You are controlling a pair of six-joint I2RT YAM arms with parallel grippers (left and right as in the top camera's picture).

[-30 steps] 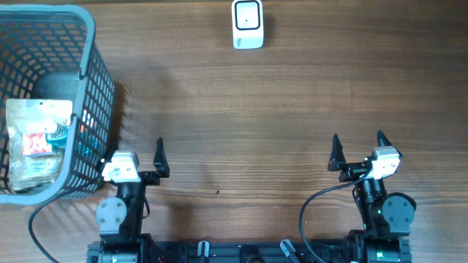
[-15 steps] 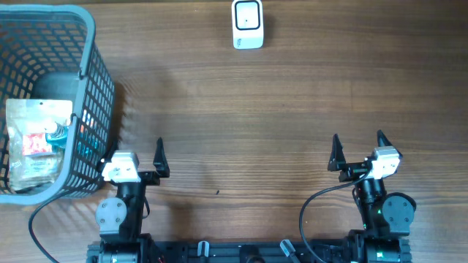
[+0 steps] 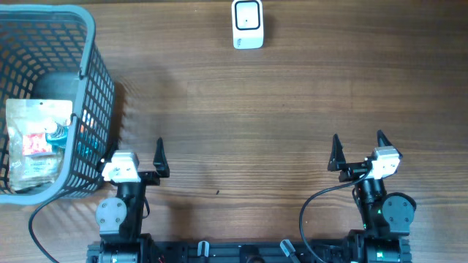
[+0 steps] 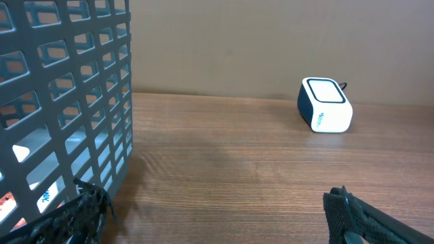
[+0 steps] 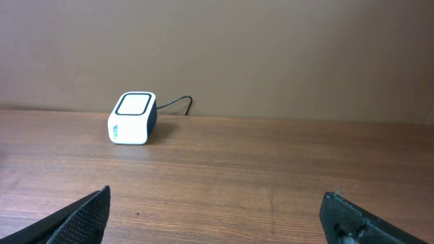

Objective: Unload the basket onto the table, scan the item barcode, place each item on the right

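The item, a clear packet [image 3: 35, 142] with red and blue print, lies inside the grey mesh basket [image 3: 99, 80] at the table's left; no barcode shows on it. The white scanner [image 3: 248, 24] stands at the far edge, also visible as the scanner [image 4: 325, 105] and the scanner [image 5: 133, 118] with its cable behind. My left gripper [image 3: 135, 151] is open and empty beside the basket's near right corner. My right gripper [image 3: 357, 140] is open and empty at the near right. In the wrist views, the left gripper [image 4: 217, 213] and right gripper [image 5: 217, 213] span only bare wood.
Only the bare floor of the basket shows behind the packet. The basket wall [image 4: 68, 102] fills the left of the left wrist view, close to the left finger. A plain wall backs the table's far edge.
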